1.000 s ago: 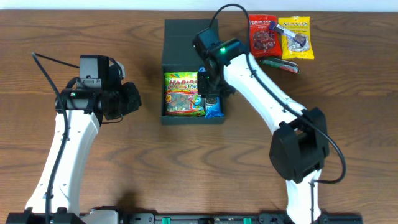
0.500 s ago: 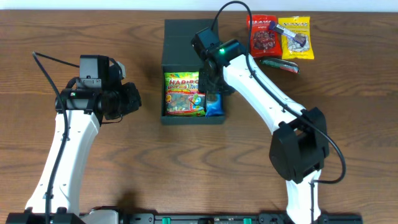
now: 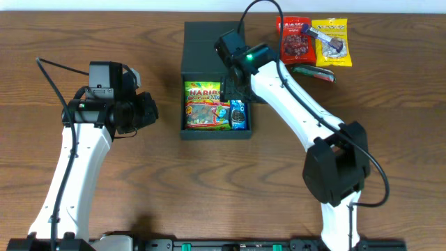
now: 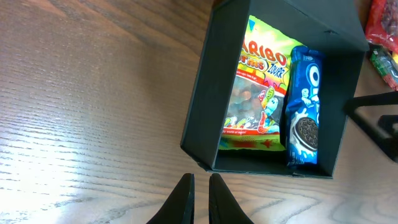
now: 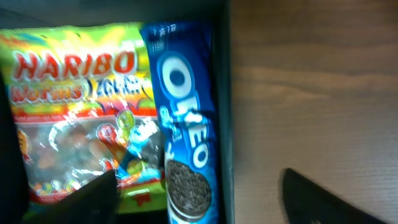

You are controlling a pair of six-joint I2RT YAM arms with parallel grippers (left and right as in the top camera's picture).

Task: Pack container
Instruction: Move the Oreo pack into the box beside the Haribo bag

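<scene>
The dark container (image 3: 209, 39) stands open at the table's middle back, its lid flap folded back. Inside lie a Haribo bag (image 3: 203, 106) on the left and a blue Oreo packet (image 3: 238, 115) along the right wall. Both also show in the left wrist view, the bag (image 4: 255, 93) and the Oreo packet (image 4: 303, 115), and in the right wrist view, the bag (image 5: 74, 112) and the Oreo packet (image 5: 183, 143). My right gripper (image 5: 199, 196) is open and empty above the box's back right part. My left gripper (image 4: 200, 193) is shut and empty over the bare table left of the box (image 4: 205, 93).
A red snack bag (image 3: 295, 40) and a yellow snack bag (image 3: 331, 42) lie at the back right. A dark green and red packet (image 3: 315, 72) lies just in front of them.
My right gripper has let go of the Oreo packet, which now lies in the box, and has drawn back toward the box's rear. The left arm has not moved.
</scene>
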